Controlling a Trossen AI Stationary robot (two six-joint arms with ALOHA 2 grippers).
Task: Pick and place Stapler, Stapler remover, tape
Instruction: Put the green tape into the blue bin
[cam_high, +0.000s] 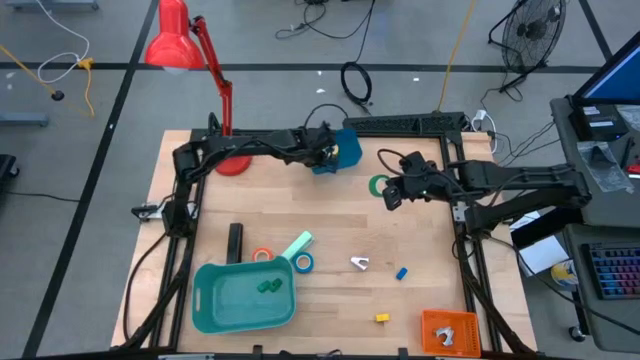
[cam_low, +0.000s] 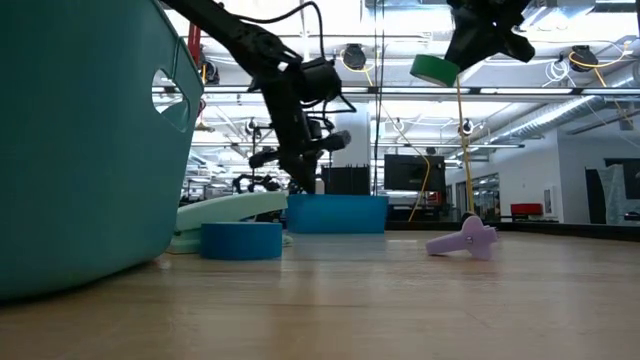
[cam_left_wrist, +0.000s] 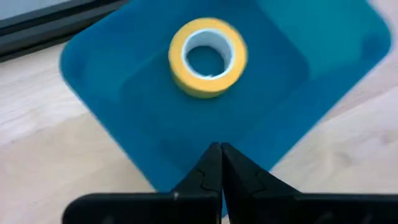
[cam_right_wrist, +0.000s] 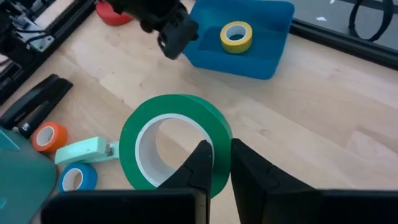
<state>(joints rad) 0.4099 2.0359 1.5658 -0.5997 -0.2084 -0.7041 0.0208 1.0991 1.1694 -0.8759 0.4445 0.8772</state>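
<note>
Aloft, the right gripper (cam_right_wrist: 216, 163) pinches the green tape (cam_right_wrist: 176, 142) by its rim.
Left gripper (cam_left_wrist: 221, 163) (fingers pressed together, empty) hovers over the blue tray (cam_left_wrist: 112, 87) holding yellow tape (cam_left_wrist: 208, 57).

The black stapler (cam_high: 235, 241), a long narrow bar, lies flat on the table left of centre in the high view, just above the teal basket's (cam_high: 205, 300) upper-left corner. The orange tape (cam_high: 262, 255) and blue tape (cam_high: 304, 263) lie flat by the basket's upper-right rim. The yellow tape (cam_left_wrist: 208, 57) lies flat, hole up, inside the blue tray (cam_left_wrist: 112, 81) at upper centre. The green tape (cam_right_wrist: 175, 142) is up off the table, tilted, its wall clamped in the right pincer (cam_right_wrist: 222, 163). The pale stapler remover (cam_high: 359, 263) rests lower centre.
</note>
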